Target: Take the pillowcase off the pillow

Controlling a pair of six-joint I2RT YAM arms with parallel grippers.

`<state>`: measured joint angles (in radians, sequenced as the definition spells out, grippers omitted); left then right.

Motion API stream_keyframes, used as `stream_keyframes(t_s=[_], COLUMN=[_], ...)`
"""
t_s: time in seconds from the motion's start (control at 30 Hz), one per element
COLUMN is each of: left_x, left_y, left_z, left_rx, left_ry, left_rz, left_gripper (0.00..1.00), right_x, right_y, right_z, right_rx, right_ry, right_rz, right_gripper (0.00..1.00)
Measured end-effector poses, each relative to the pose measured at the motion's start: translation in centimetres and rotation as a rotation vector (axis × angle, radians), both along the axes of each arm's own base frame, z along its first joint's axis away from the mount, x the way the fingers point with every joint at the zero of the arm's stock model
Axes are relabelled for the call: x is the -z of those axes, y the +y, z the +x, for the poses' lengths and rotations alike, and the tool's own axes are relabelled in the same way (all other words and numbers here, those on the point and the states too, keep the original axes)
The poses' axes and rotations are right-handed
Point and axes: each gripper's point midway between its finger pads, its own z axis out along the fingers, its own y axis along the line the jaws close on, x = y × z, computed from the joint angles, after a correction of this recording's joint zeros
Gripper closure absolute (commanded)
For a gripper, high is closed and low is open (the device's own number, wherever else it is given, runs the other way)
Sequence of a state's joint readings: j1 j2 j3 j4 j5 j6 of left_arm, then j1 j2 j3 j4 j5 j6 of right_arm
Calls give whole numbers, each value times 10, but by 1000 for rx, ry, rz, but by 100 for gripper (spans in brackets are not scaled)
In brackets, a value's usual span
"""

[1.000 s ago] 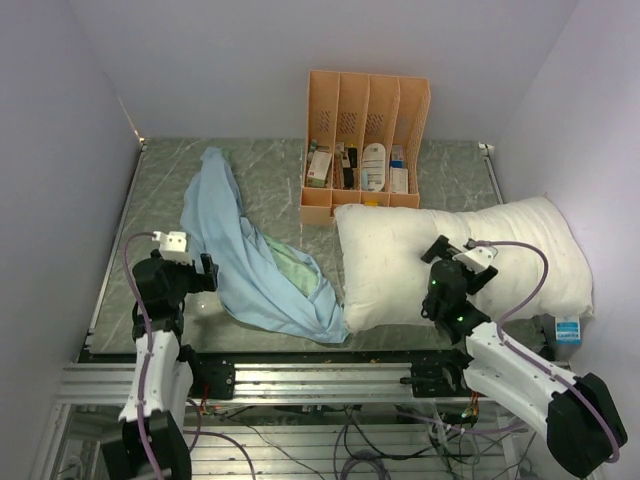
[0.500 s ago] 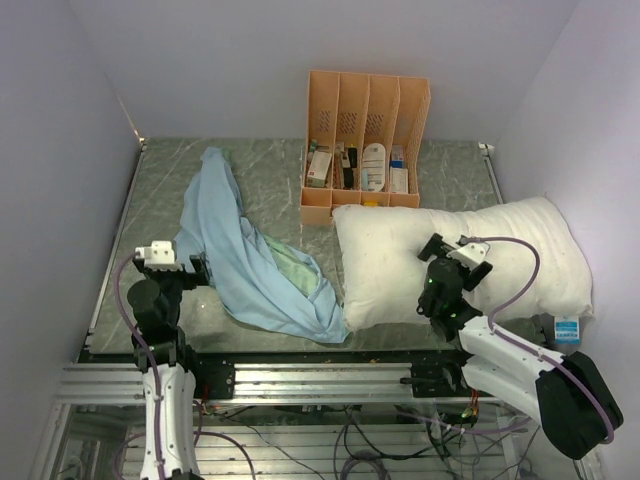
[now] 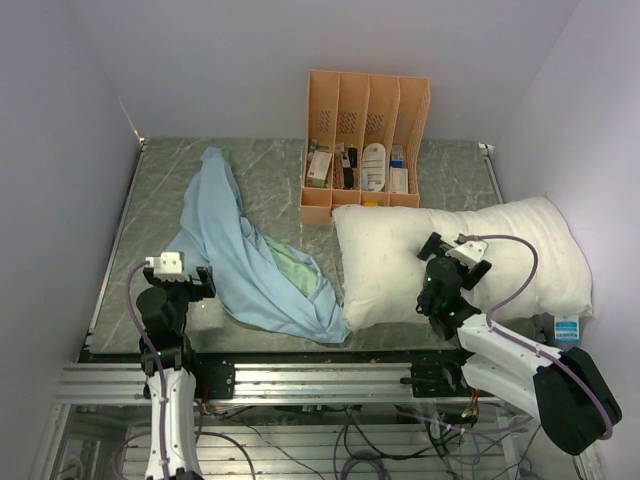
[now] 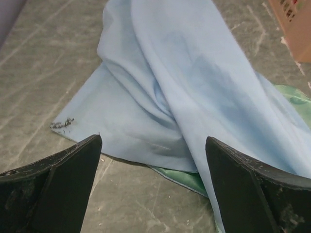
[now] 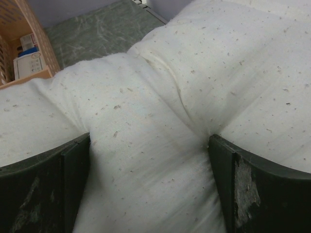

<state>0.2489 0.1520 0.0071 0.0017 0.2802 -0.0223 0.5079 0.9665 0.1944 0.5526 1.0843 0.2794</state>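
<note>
The pillowcase (image 3: 235,240) lies limp on the left half of the table, light blue side up, with a mint-green patch showing near its right end. It is fully off the pillow (image 3: 530,250), a plump off-white cushion lying on the right. My left gripper (image 3: 180,284) hovers open just short of the pillowcase's (image 4: 194,87) near-left edge; nothing is between its fingers (image 4: 63,184), and its gap (image 4: 153,145) frames blue cloth and bare table. My right gripper (image 3: 440,262) is open, its fingers (image 5: 257,189) pressed down into the pillow (image 5: 160,87), a bulge of it between them (image 5: 149,141).
An orange file rack (image 3: 365,140) with small items stands at the back centre, touching the pillow's far-left corner; it also shows in the wrist views (image 5: 19,48) (image 4: 299,24). A small blue-and-white box (image 3: 567,330) sits by the pillow's near-right corner. Walls close in on three sides.
My left gripper has barely moved and is still about as close to the pillowcase. My right gripper has barely shifted on the pillow.
</note>
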Motion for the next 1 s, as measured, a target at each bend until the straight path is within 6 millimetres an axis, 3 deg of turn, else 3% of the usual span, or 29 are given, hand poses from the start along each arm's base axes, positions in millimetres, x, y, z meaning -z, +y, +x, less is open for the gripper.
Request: stream_keyframes(t_s=[0.27,0.47,1.0], left_x=[32,16,19], left_y=[3,-1,-5], left_z=[4,8,9], left_rx=[-12,18,48], left_ry=[137,70,83], left_rz=[-36,-16,-14], left_gripper=[1,1,1], right_x=[2,-2,-2], right_y=[0,3,2], right_z=[2,0,1], right_rx=[5,-47,-66], right_ry=[13,-8,-8], right_rz=[-10,-7,-7], right_gripper=[0,0,0])
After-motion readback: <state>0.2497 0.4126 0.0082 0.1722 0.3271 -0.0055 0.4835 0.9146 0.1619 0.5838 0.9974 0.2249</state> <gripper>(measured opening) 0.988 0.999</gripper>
